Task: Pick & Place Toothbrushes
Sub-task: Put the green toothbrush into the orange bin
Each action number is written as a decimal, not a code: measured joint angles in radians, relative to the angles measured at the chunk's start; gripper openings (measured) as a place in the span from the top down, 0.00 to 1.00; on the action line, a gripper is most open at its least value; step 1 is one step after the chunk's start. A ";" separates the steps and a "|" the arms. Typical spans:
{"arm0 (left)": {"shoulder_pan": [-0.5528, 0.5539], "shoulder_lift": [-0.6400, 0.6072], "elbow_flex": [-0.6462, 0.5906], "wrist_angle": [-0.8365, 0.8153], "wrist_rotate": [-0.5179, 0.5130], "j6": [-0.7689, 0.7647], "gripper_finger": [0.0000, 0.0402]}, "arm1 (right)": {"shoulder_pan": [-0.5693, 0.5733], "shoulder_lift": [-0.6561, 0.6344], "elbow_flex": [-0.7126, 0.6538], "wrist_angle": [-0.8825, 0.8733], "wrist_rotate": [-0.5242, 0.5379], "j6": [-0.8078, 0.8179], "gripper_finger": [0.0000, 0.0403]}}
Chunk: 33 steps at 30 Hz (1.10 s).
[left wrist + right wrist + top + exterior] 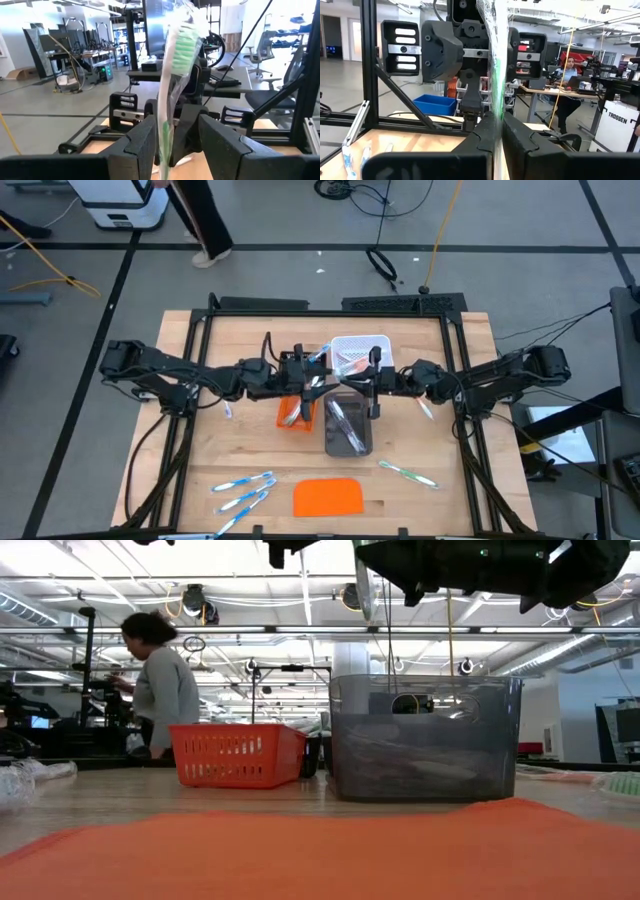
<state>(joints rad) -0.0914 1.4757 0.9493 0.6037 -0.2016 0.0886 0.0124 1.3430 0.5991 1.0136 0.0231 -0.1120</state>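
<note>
A green toothbrush (173,80) in a clear wrapper stands upright in the air over the middle of the table, bristle head up. My right gripper (497,131) is shut on it. My left gripper (175,150) faces it from the left and is open, one finger on either side of the lower handle. Whether a finger brushes the wrapper I cannot tell. Three blue toothbrushes (245,492) lie near the front left of the table, and another green one (408,473) lies at the front right. My right gripper pinches the wrapped green handle (495,107) between its two shut fingers. The fingers come in about level from the table's right and lie across the handle. The toothbrush stands upright, head above the fingers, lifted clear of the table.
Below the grippers stand an orange basket (293,414), a grey bin (347,427) and, farther back, a white basket (358,352). A flat orange slab (328,497) lies near the front edge. A person (160,685) stands beyond the table.
</note>
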 joint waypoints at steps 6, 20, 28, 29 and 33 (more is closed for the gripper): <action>0.000 0.000 0.000 0.013 0.000 0.007 0.62 | 0.000 0.000 0.000 -0.009 -0.002 0.017 0.98; 0.004 0.046 0.001 0.151 0.018 0.020 0.62 | 0.000 0.000 0.000 -0.020 -0.002 0.020 0.98; 0.013 0.069 0.001 0.177 0.022 0.056 0.66 | 0.001 0.000 0.000 -0.023 -0.002 0.021 0.98; 0.013 0.069 0.001 0.176 0.022 0.059 0.69 | 0.001 0.000 0.000 -0.023 -0.003 0.021 0.98; 0.014 0.069 0.001 0.176 0.025 0.074 0.87 | 0.001 0.000 0.000 -0.025 -0.007 0.020 0.98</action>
<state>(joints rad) -0.0776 1.5452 0.9501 0.7797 -0.1767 0.1622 0.0132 1.3434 0.5991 0.9890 0.0163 -0.0917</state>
